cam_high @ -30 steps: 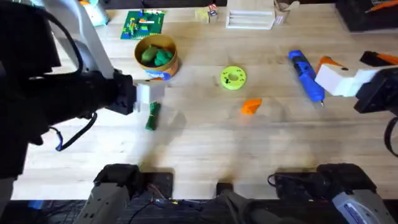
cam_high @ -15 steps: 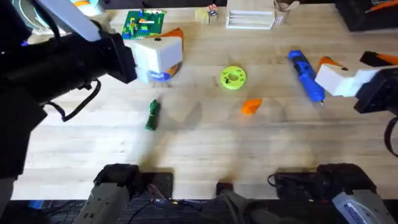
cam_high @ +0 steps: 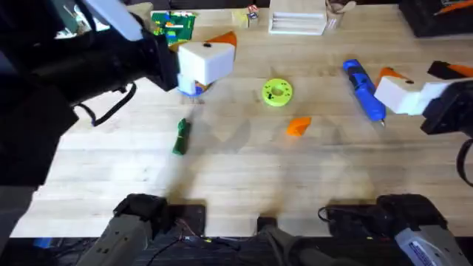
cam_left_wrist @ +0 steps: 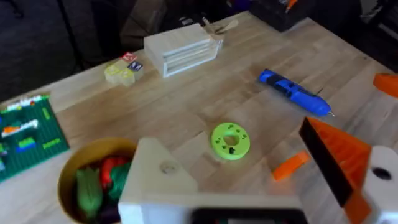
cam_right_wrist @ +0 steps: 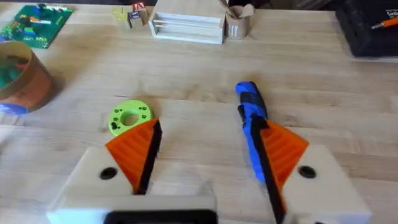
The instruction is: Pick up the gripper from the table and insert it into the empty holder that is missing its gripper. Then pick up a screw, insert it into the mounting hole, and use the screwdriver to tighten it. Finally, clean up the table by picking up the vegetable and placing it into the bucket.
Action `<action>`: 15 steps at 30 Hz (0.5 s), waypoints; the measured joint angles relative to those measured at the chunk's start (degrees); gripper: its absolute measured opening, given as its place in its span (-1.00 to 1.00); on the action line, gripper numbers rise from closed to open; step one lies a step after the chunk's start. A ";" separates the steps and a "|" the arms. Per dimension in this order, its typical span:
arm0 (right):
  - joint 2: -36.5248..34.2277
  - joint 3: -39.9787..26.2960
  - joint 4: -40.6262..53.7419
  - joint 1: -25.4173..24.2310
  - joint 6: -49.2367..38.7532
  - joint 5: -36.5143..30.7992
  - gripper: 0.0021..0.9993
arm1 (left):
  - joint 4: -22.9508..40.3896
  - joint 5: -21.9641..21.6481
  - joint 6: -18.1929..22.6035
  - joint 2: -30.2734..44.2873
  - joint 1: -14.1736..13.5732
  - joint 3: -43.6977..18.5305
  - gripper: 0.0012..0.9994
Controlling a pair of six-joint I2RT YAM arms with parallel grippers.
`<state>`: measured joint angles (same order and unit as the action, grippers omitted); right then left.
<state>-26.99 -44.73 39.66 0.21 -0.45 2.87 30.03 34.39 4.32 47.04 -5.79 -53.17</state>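
The orange ribbed gripper lies mid-table, beside the lime disc. The dark-green vegetable lies left of it. My left gripper hovers open over the tan bucket, hiding most of it. In the left wrist view the bucket holds green and red toys. One left finger is a bare white holder, mounting hole showing. The blue screwdriver lies at the right. Just right of it, my right gripper stands open and empty. A screw is out of view.
A green brick plate, small blocks and a white slatted rack line the far edge. Dark gear sits at the far right corner. The table's near half is bare wood.
My left arm has swung from beside the vegetable back and to the right, and now covers the bucket. The vegetable stayed on the table. The right arm has not moved.
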 joint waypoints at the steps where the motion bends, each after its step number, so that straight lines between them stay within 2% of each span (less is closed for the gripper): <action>1: 0.01 0.00 0.00 0.00 0.00 0.00 0.76 | -2.19 -0.58 0.91 0.70 -1.70 0.56 0.99; 4: 0.01 0.00 0.00 0.00 0.00 0.00 0.76 | -8.00 -2.63 2.53 0.34 -6.13 4.13 0.99; 8: 0.01 0.00 0.00 0.00 0.00 0.00 0.76 | -17.97 -5.86 3.71 -5.32 -11.61 13.58 0.99; 11: 0.01 0.00 0.00 0.00 0.00 0.00 0.76 | -24.62 -7.36 4.28 -11.36 -14.68 21.37 0.99; 15: 0.01 0.00 0.00 0.00 0.00 0.00 0.76 | -32.61 -8.60 4.51 -19.72 -17.41 32.30 0.99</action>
<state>-26.98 -44.73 39.66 0.21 -0.45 2.87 -2.58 25.79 8.84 27.32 -23.20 -20.87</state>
